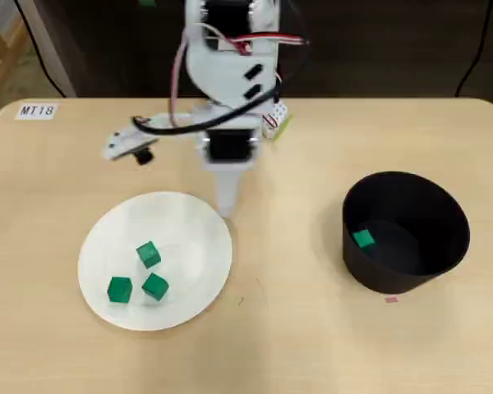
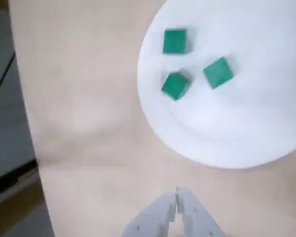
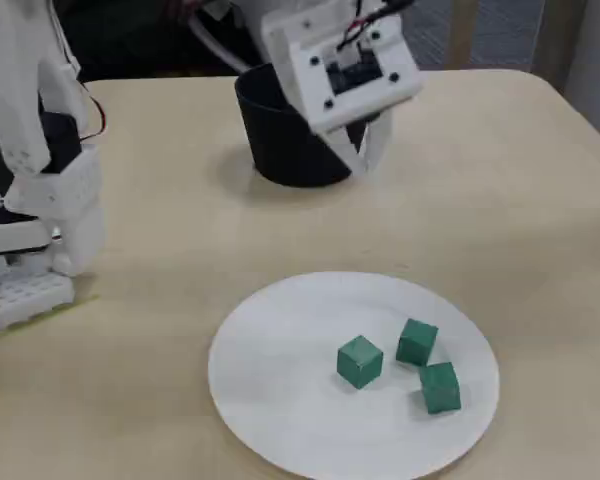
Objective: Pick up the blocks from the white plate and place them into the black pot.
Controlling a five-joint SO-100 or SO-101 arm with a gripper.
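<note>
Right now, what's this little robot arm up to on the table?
It is moving green blocks from the white plate into the black pot. One block already lies in the pot; three blocks remain on the plate. The gripper is shut and empty, hovering over the table beside the plate's rim.

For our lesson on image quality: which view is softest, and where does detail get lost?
Wrist view: softest, the claw and plate edge blurred, the plate nearly washed out. Overhead view: the pot interior is dark, yet one block shows inside. Fixed view: three blocks clear, faint shadows.
</note>
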